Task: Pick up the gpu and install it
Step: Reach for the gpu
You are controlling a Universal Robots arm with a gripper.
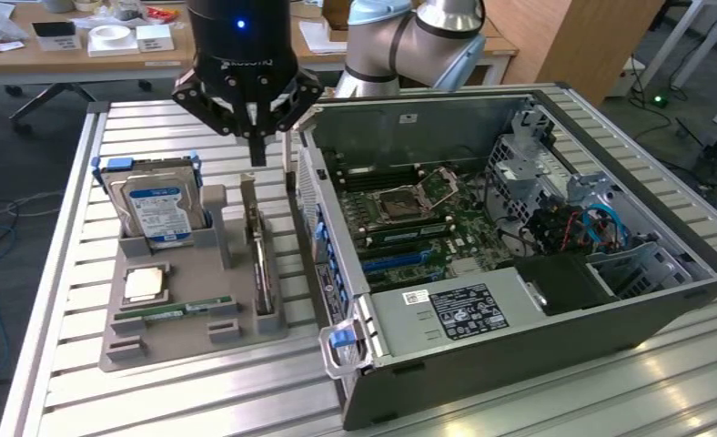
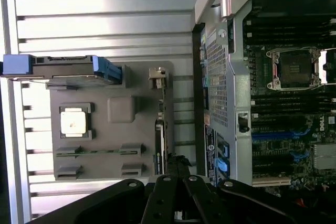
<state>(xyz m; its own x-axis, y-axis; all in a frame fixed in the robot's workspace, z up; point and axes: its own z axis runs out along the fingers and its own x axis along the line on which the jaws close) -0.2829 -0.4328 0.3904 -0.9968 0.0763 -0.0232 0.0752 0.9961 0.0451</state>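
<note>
The gpu (image 1: 260,248) is a thin dark card standing on its edge in a slot of the grey holder (image 1: 188,332), along the side nearest the computer case. In the wrist view the gpu (image 2: 160,129) appears edge-on as a narrow dark strip. My gripper (image 1: 257,157) hangs just above the card, with its fingers pressed together and nothing between them. In the wrist view my gripper (image 2: 178,165) shows by the card's near end.
An open computer case (image 1: 650,300) lies at the exterior view's right, its motherboard (image 1: 426,218) exposed. The holder also carries a blue-labelled hard drive (image 1: 158,211), a CPU chip (image 1: 146,284) and a green memory stick (image 1: 188,309). Everything rests on a slatted metal table (image 1: 152,401).
</note>
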